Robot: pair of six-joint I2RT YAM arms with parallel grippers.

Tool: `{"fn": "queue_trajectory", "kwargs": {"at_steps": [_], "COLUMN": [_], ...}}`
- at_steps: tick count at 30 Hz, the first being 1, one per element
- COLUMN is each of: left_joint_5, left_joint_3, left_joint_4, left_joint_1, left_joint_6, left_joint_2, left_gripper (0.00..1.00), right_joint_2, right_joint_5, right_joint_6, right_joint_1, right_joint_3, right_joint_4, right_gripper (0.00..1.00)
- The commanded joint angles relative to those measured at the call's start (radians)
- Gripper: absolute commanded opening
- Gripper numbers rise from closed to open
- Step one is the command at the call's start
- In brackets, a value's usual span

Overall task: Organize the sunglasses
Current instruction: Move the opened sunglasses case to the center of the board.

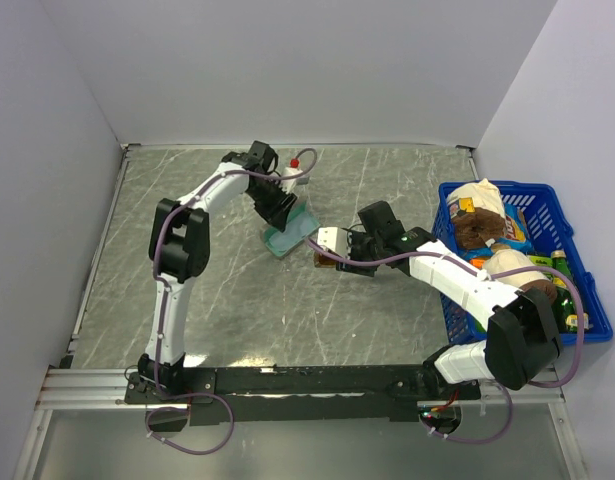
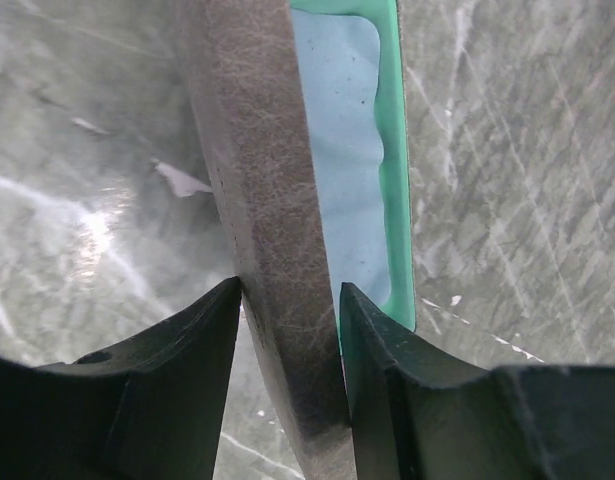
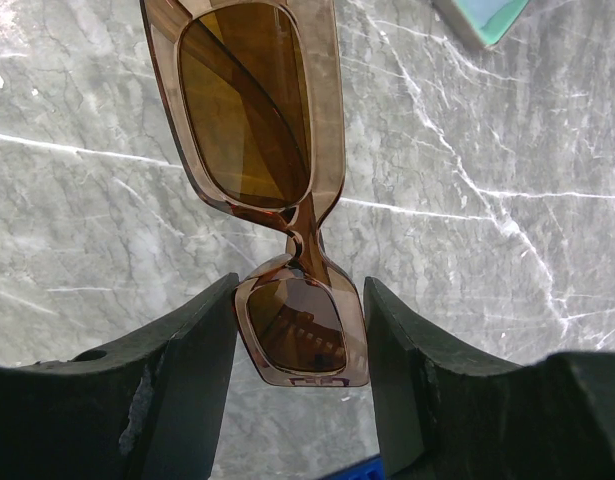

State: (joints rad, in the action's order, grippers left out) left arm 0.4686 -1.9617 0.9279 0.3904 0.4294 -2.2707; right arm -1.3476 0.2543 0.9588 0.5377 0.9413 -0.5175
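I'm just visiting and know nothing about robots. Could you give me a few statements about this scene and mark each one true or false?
1. The right arm's jaws grip the amber-lensed, brown-framed sunglasses by one lens. True.
2. The left arm's jaws pinch a wall of the grey-brown leathery case. True.
3. The sunglasses lie inside the case. False: they are in the right arm's jaws, apart from the case.
4. The blue plastic basket is empty. False: it holds several items.

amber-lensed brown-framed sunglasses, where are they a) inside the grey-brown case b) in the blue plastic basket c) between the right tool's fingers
c: the right wrist view shows the right tool closed on one lens of the amber-lensed brown-framed sunglasses.
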Motion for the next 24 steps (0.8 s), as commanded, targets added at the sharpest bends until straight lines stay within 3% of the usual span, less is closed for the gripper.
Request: {"fn": "queue_trajectory", "kwargs": {"at_steps": [1,9,15,18,24], "left_joint_5": [0.024,0.057,0.068,0.073,0.056], "left_joint_3": [0.029,0.069,0.090,0.086,0.092], "left_joint_4": [0.022,0.040,0.046,0.049,0.048], "left_joint_1": [0.037,0.087,0.126,0.128,0.128], "left_joint_6": [0.017,0.045,0.054,0.049,0.049], "left_joint_2": [0.066,0.112,0.134,0.142,0.180], "left_gripper": [0.49,0.45,0.48,0.57,0.86], "right_joint_2": [0.002,-0.005,-0.005,-0.008,-0.016], "right_joint_5": [0.029,0.037,0.046,0.051,0.062], "right_joint_6": [0.011,0.014,0.021,0.023,0.031], "right_joint_1": [-0.007,-0.005,-0.007,-0.005,-0.004], "right_joint_3": [0.007,0.010,0.013,0.014,0.019], "right_joint_4": [-0.006,-0.015,-0.032,-0.041,-0.061], "right_gripper": [0.07,0.06,0.06,0.06,0.06]}}
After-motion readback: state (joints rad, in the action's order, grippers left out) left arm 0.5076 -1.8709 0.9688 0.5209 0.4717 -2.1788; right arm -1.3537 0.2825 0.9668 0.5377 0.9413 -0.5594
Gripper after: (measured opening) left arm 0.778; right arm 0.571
